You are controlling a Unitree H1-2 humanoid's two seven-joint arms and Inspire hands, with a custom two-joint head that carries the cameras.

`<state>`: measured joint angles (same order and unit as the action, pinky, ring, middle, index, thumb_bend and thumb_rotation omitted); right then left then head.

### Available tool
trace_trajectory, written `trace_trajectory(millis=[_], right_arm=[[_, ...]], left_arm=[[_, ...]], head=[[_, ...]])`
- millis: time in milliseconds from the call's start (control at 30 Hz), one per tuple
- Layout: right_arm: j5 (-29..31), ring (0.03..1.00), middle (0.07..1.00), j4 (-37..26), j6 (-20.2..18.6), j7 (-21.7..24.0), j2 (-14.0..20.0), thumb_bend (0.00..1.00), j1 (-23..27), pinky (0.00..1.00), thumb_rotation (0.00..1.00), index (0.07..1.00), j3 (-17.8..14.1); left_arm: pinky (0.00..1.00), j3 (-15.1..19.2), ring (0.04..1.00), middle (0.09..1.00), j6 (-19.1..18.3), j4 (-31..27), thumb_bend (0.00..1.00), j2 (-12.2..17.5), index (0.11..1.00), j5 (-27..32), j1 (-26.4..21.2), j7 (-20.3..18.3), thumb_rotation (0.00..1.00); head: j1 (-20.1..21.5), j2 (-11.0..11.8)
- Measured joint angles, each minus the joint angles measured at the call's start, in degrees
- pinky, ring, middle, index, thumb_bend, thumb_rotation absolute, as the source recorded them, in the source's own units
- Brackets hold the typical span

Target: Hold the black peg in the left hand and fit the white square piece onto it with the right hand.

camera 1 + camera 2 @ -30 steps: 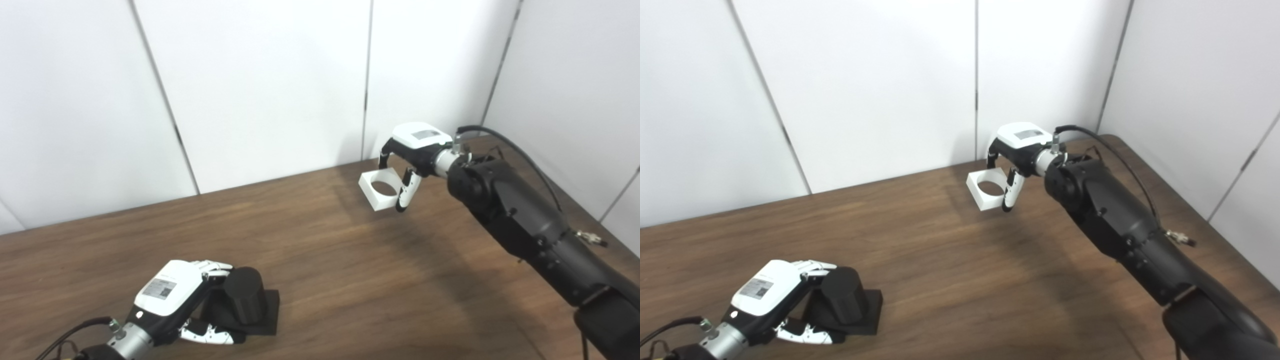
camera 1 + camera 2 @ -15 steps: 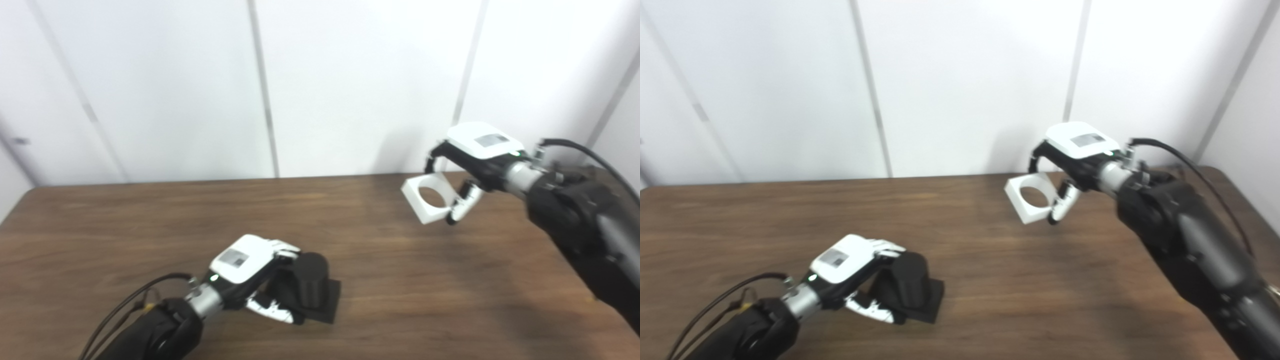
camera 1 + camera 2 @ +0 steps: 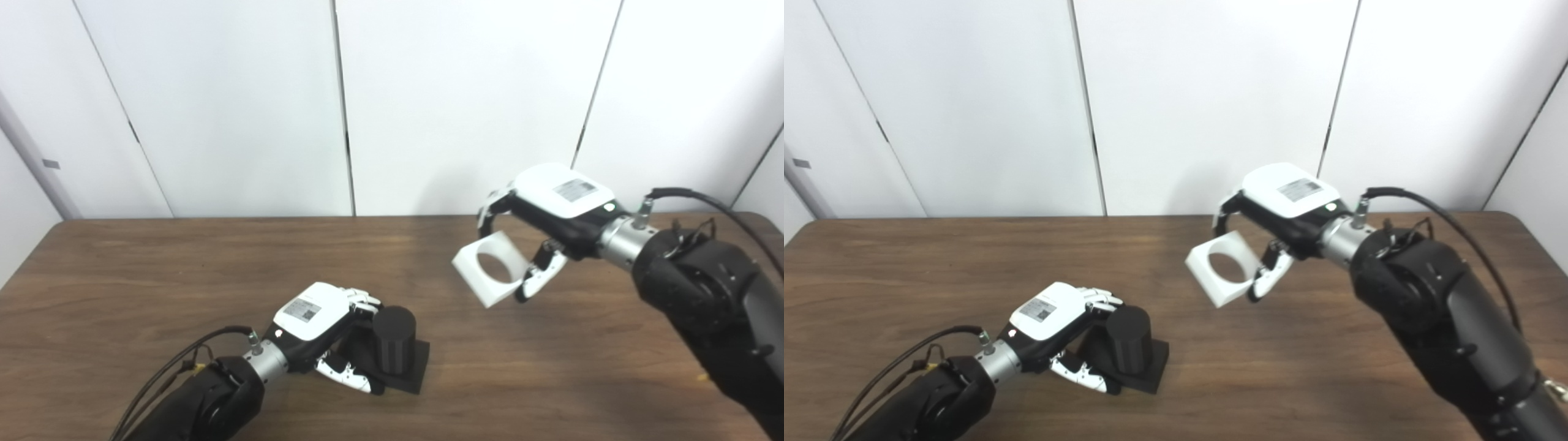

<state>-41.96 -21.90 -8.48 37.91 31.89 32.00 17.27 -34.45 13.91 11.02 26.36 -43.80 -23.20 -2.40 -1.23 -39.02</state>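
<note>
The black peg [image 3: 394, 347] is a short upright cylinder on a flat black square base, standing on the wooden table [image 3: 153, 275] at the lower middle. My left hand [image 3: 318, 337] is shut on the black peg from its left side. The white square piece [image 3: 492, 267] has a round hole through it. My right hand [image 3: 551, 214] is shut on it and holds it tilted in the air, up and to the right of the peg, well apart from it. Both also show in the right eye view: the peg [image 3: 1129, 348] and the white piece [image 3: 1223, 268].
White wall panels [image 3: 245, 104] stand right behind the table's far edge. A black cable [image 3: 704, 199] runs along my right forearm, and cables [image 3: 184, 361] trail from my left wrist.
The camera has swung left, shifting the whole picture. My right hand has carried the white piece toward the peg. My left hand stays on the peg.
</note>
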Motion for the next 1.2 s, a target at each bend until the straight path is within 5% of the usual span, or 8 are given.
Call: trace_trajectory(millis=[467, 1200], right_arm=[[-0.1, 0.827, 0.745, 0.2, 2.3, 0.4, -6.3, 0.52, -1.0, 0.84, 0.14, 0.477, 1.5], [-0.1, 0.822, 0.743, 2.4, 2.6, -0.1, -10.6, 0.52, -1.6, 0.84, 0.14, 0.478, 2.5]], left_arm=[[0.75, -0.1, 0.823, 0.808, -0.8, -0.1, 0.52, -0.6, 0.492, 0.0, 0.0, -0.1, 0.08], [0.77, -0.7, 0.837, 0.810, -2.3, -0.7, 0.52, -0.9, 0.492, 0.0, -0.1, -0.5, 0.08]], head=[[-0.7, -0.3], [-1.8, -1.3]])
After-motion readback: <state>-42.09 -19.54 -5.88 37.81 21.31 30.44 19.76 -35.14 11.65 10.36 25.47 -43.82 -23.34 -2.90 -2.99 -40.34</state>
